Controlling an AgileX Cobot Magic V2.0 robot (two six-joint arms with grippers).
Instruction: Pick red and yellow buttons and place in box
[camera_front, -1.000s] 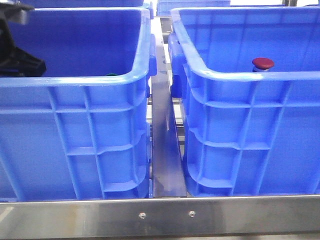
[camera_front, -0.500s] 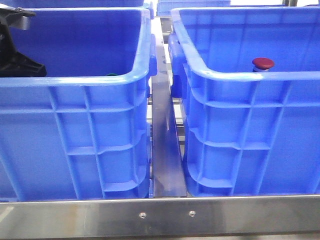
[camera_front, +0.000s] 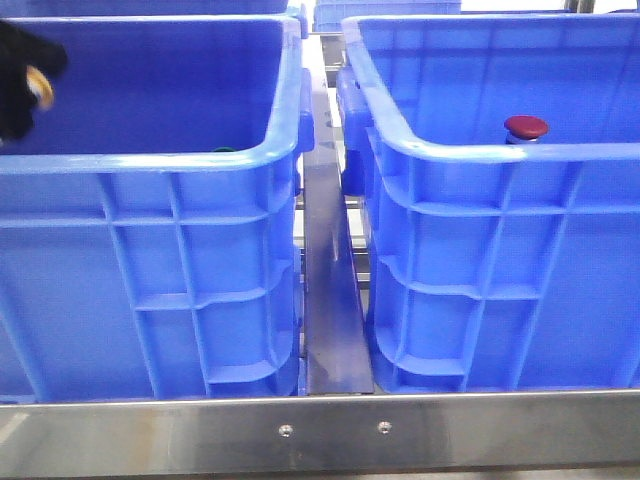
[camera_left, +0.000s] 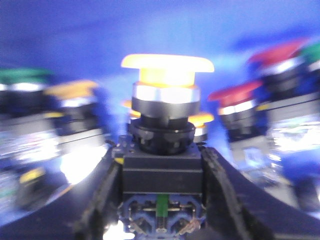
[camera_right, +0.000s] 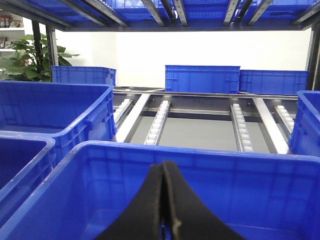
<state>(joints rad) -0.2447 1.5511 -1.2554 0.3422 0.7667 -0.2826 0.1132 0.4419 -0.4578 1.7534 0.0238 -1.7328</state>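
My left gripper (camera_left: 162, 170) is shut on the dark body of the yellow button (camera_left: 167, 62), whose cap stands upright between the fingers. In the front view the gripper (camera_front: 22, 85) is a blurred black shape with a yellow spot inside the left blue crate (camera_front: 150, 160), at its far left. A red button (camera_front: 526, 127) stands in the right blue box (camera_front: 500, 152), near its front wall. More red buttons (camera_left: 235, 95) sit in the crate around the left gripper. My right gripper (camera_right: 164, 165) is shut and empty above a blue box (camera_right: 200, 152); it does not show in the front view.
Several green (camera_left: 22, 75), yellow (camera_left: 75, 90) and red buttons crowd the left crate. A green cap (camera_front: 222, 150) peeks over its front rim. A steel rail (camera_front: 330, 300) runs between the crates and a steel bar (camera_front: 320, 430) crosses the front. More blue crates (camera_right: 202, 79) stand behind on roller racks.
My left gripper has moved up and to the left inside the left crate, now blurred, with yellow showing in it. The red button in the right box has not moved.
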